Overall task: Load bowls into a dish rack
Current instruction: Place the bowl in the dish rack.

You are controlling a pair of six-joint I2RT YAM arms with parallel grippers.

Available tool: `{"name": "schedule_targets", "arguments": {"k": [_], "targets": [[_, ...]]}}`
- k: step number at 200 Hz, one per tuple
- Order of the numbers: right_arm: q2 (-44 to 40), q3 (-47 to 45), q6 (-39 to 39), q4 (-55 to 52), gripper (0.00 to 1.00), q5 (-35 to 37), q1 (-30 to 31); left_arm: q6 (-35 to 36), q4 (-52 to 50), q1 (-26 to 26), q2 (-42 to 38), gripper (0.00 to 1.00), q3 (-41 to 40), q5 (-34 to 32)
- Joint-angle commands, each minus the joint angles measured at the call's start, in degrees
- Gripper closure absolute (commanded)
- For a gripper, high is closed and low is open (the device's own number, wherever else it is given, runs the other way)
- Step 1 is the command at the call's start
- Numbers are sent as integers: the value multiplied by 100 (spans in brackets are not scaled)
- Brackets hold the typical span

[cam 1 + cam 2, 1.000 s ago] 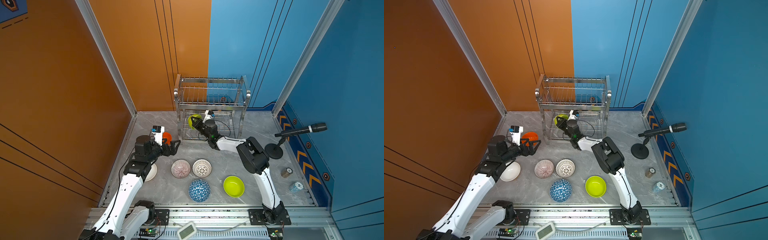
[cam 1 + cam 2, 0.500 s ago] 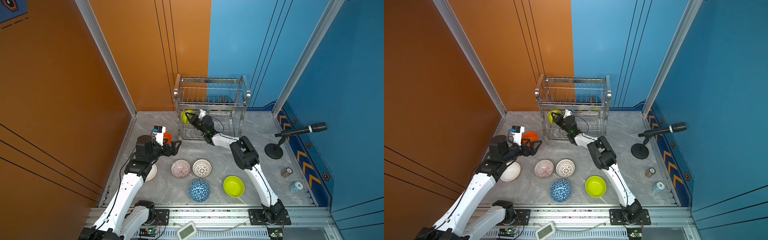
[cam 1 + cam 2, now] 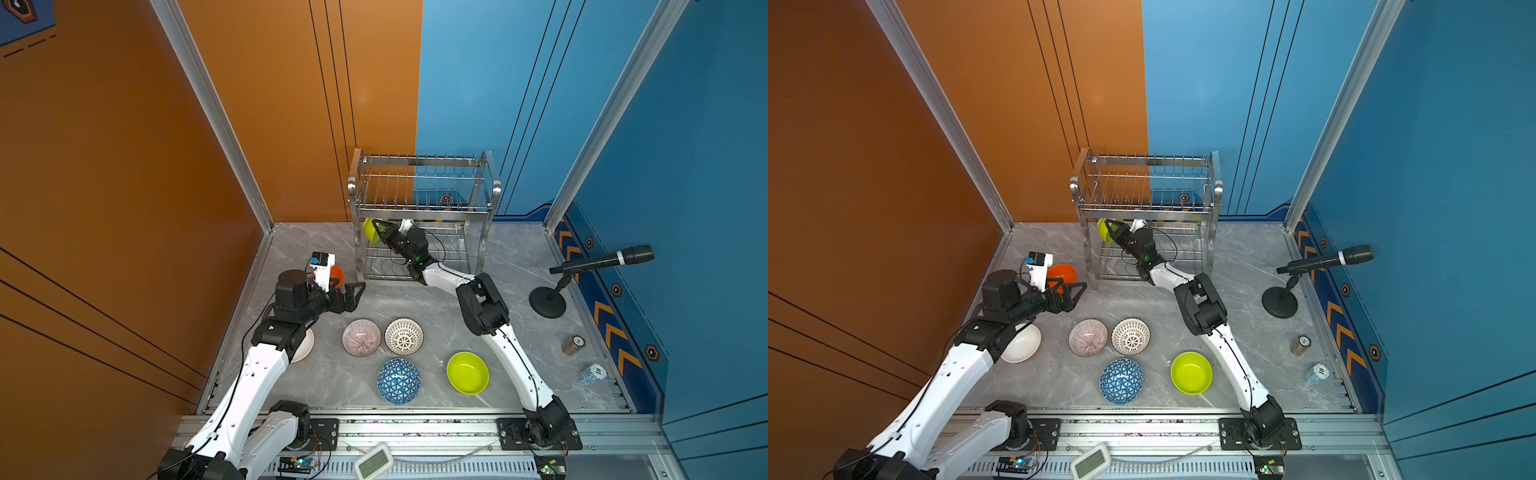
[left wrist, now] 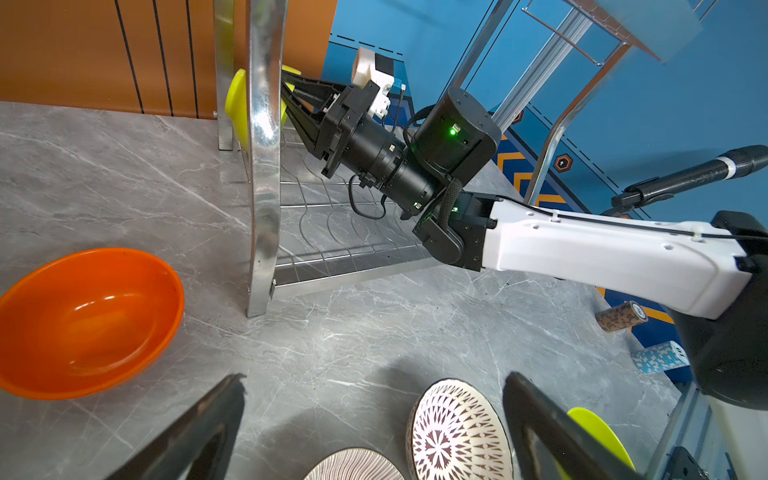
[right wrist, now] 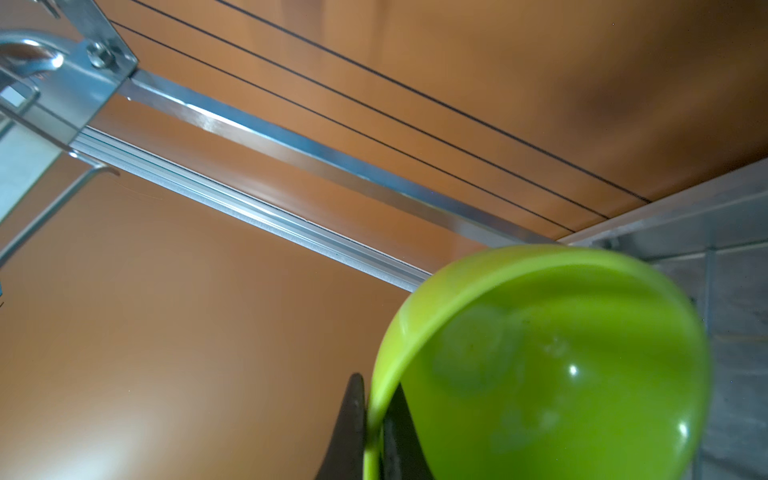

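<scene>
The steel dish rack (image 3: 419, 208) stands at the back of the table. My right gripper (image 3: 376, 226) reaches into its lower tier at the left end. It is shut on the rim of a lime-green bowl (image 5: 561, 365), held on edge above the wavy wires. My left gripper (image 3: 357, 291) hovers open and empty beside the orange bowl (image 3: 336, 275), left of the rack. On the table lie a white bowl (image 3: 1021, 343) partly under my left arm, a pink-striped bowl (image 3: 360, 337), a lattice bowl (image 3: 404, 336), a blue-triangle bowl (image 3: 398, 381) and a second lime-green bowl (image 3: 467, 372).
A microphone (image 3: 598, 262) on a black round base (image 3: 547, 302) stands at the right. Two small chip stacks (image 3: 573, 345) lie near the right wall. Orange and blue walls close in the table on three sides.
My right gripper has carried the lime-green bowl leftward and deeper into the rack's lower tier. The left arm has barely moved.
</scene>
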Motion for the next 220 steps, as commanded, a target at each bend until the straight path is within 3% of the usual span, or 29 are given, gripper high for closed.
{"name": "schedule_targets", "arguments": {"k": [1,130,220], "targets": [[170,449,122,16,100,-167,-43,142,-4,-40,25,2,-52,39],[474,763,-5,-462,100,-195,-140,149,-8,-55,177,2,-3,73],[302,319,13,-224,95,-237,-176,137,9,-48,173,2,-4,108]]}}
